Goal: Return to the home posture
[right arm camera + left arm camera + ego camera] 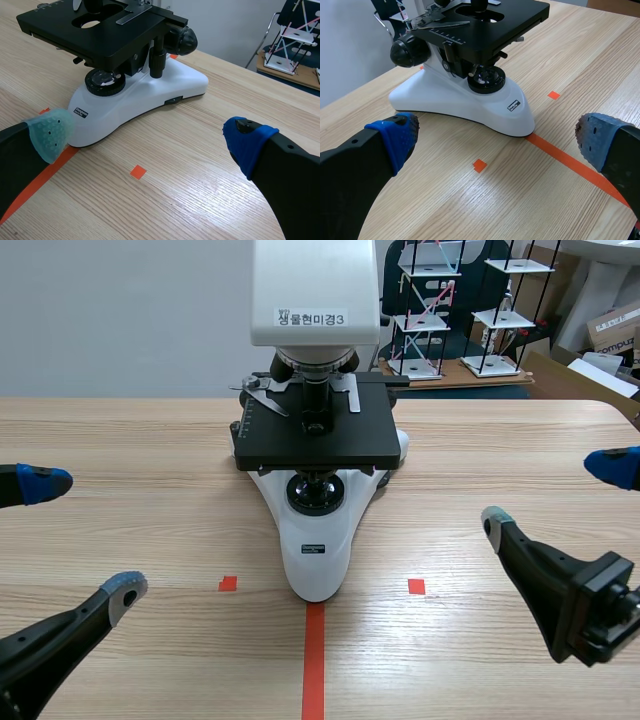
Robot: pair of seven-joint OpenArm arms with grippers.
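Nearest me, the left gripper (85,537) and right gripper (553,494) hang low over the wooden table (150,440), one at each side, jaws wide apart and holding nothing. Farther back between them, a white microscope (318,550) stands at the end of the red tape line (313,660).

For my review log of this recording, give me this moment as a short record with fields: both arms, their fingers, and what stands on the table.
left gripper: low at the table's left, fingers open, holding nothing
right gripper: low at the table's right, fingers open, holding nothing
microscope: white, upright at mid-table between the arms, touched by neither
stage: black, level
table: light wood
tape line: orange-red, ending at the microscope's base
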